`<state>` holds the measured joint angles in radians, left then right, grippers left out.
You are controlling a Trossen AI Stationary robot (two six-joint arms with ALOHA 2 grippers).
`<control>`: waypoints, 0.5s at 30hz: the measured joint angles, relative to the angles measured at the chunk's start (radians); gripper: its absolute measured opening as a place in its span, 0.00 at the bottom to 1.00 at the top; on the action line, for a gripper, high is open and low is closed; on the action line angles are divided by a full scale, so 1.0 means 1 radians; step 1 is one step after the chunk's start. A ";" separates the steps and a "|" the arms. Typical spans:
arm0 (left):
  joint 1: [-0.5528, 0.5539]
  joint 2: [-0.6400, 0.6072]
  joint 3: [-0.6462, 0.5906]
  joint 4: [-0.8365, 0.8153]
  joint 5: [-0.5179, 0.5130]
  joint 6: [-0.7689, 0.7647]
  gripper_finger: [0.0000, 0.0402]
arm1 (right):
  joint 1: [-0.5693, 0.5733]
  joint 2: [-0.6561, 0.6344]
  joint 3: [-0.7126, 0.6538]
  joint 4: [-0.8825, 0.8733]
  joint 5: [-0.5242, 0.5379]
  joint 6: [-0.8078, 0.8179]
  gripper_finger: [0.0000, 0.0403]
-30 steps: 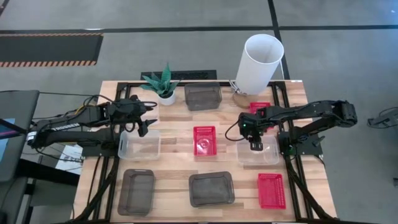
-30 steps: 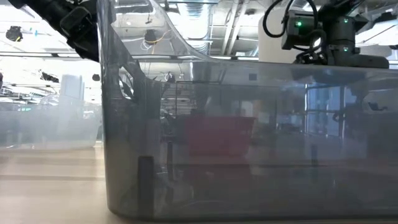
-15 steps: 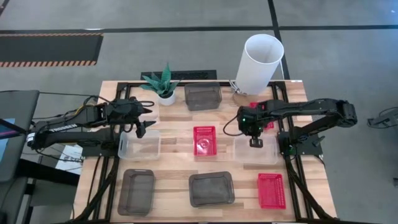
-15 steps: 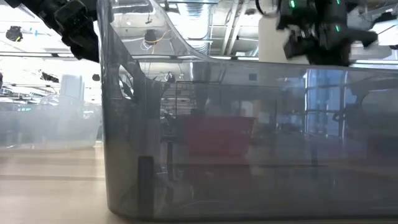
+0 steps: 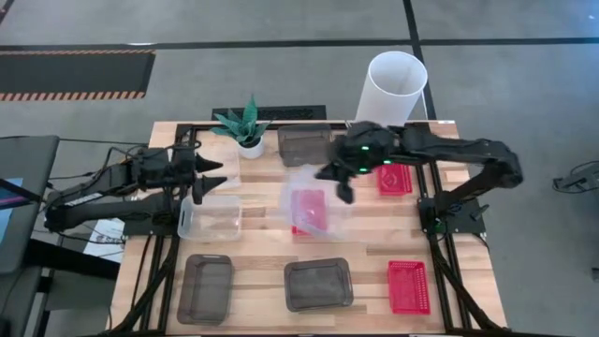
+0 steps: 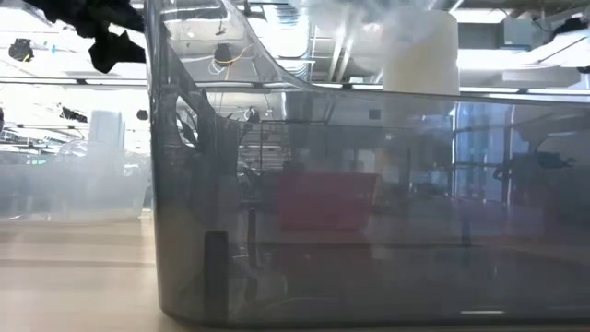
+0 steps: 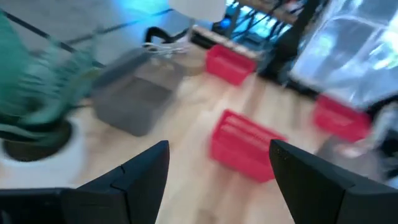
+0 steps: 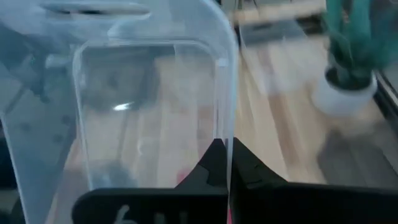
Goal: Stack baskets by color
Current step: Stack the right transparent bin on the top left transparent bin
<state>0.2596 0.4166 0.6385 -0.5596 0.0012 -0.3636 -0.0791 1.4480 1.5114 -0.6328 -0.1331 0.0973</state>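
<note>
1. Your left gripper (image 5: 213, 180) hangs with its fingers spread wide and nothing between them, just left of the potted plant (image 5: 245, 128) and above the back edge of a clear basket (image 5: 210, 218) that sits on the table (image 5: 262, 253) in front of the plant.
2. Through the left wrist camera you see those two dark fingers (image 7: 140, 171) parted, the plant pot (image 7: 38, 152) to one side and a red basket (image 7: 245, 146) on the wood beyond them.
3. In front of that clear basket, at the table's front left corner, rests a dark grey basket (image 5: 206, 287).
4. Just right of the plant, at the back edge, sits another dark grey basket (image 5: 305, 144).
5. Further right of the plant, mid-table, your right gripper (image 5: 343, 188) is clamped on the rim of a second clear basket (image 5: 316, 201), which is lifted and tilted over a red basket (image 5: 307, 212).
6. The right wrist camera confirms it: the fingers (image 8: 214, 165) are pinched onto the clear wall (image 8: 155, 112), with the plant (image 8: 349, 59) off to the side.
7. In front of that lifted basket lies a third dark grey basket (image 5: 318, 284); in the low view its wall (image 6: 369, 203) fills nearly the whole picture.
8. Well right of the plant, the tall white cylinder (image 5: 390, 95) stands at the back, a red basket (image 5: 395, 178) just in front of it.
9. Another red basket (image 5: 408, 285) sits at the front right corner.
</note>
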 joint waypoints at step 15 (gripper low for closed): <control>0.000 0.392 0.620 -0.510 0.004 -0.331 0.56 | -0.048 0.669 0.755 -0.359 0.126 -0.062 0.00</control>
<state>0.2592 0.8086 1.2588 -1.0692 0.0051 -0.6941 -0.1272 2.1167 2.2667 -0.9922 -0.0069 0.0349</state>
